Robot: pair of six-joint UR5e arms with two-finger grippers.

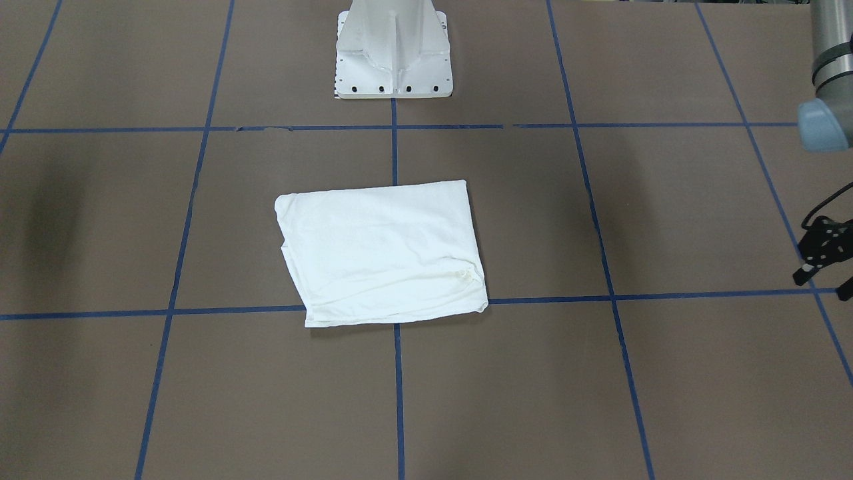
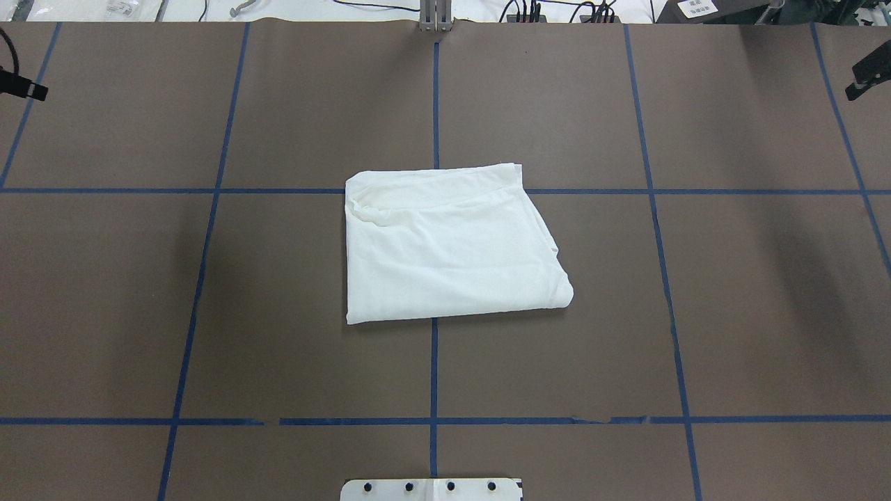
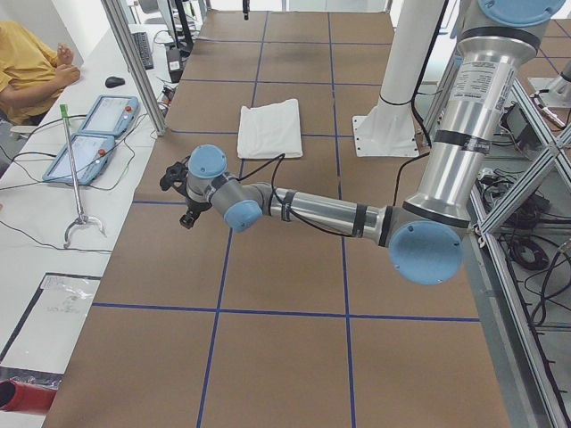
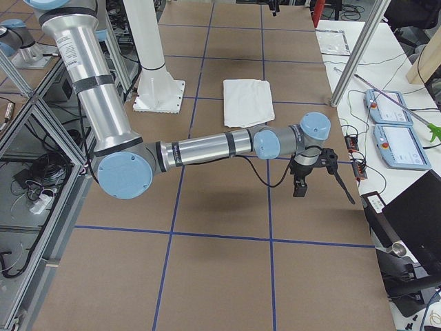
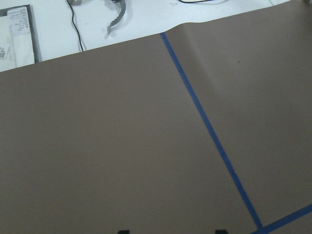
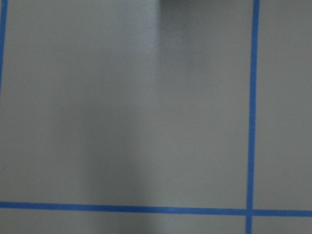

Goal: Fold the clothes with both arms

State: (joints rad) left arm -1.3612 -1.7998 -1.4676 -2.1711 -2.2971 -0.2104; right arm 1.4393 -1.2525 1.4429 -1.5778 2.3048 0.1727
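Sideways outstretched: left arm (image 3: 321,212), right arm (image 4: 207,146).

One folded white shirt (image 2: 452,247) lies on the table (image 2: 278,348), with one white pedestal base (image 1: 393,53) at 12 o'clock from it in the front-facing view. There are two arms, the left arm (image 3: 321,212) and the right arm (image 4: 200,148). Off the table sit two blue-rimmed pendants (image 4: 402,146) and one person (image 3: 27,71).

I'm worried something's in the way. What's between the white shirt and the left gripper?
Only bare brown table and blue tape lines separate shirt and left gripper in the front-facing view.
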